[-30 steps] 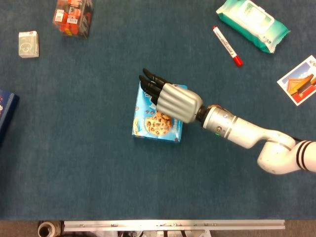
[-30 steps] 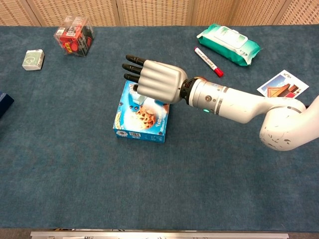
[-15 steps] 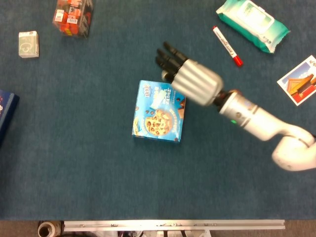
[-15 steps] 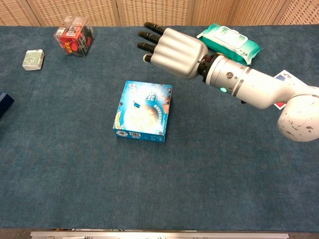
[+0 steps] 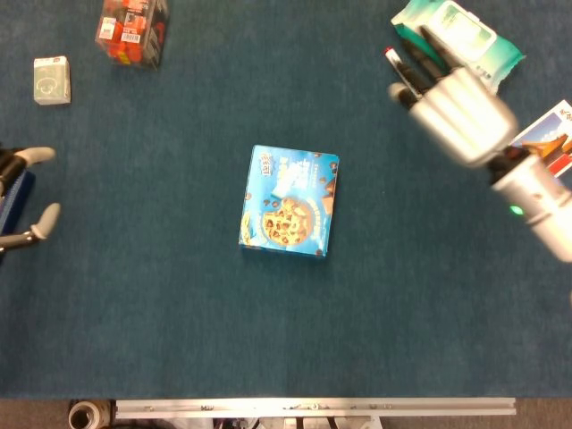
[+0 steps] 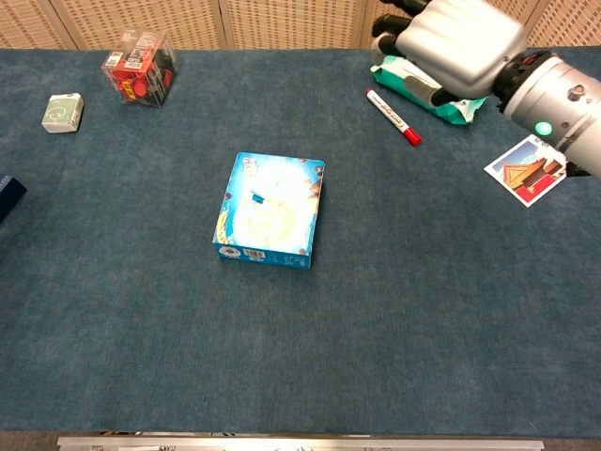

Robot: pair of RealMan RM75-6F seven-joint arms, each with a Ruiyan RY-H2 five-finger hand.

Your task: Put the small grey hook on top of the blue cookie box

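The blue cookie box (image 5: 289, 202) (image 6: 270, 210) lies flat in the middle of the blue table. A small pale grey piece, the hook (image 5: 281, 184) (image 6: 255, 197), rests on the box's top and is hard to tell from the print. My right hand (image 5: 450, 100) (image 6: 451, 42) hovers far off at the back right over the wipes pack, fingers spread, holding nothing. Only the fingertips of my left hand (image 5: 25, 197) show, at the left edge of the head view, spread over a navy box; the chest view does not show it.
A red packet (image 5: 132, 31) (image 6: 141, 73) and a small white box (image 5: 52, 80) (image 6: 62, 112) sit at the back left. A navy box (image 6: 7, 195) lies at the left edge. At the back right are a green wipes pack (image 5: 469, 40), a red marker (image 6: 394, 117) and a postcard (image 6: 526, 171).
My right hand has lifted off the cookie box and swung away to the back right, leaving the box's top uncovered. Fingertips of my left hand have come in at the left edge.
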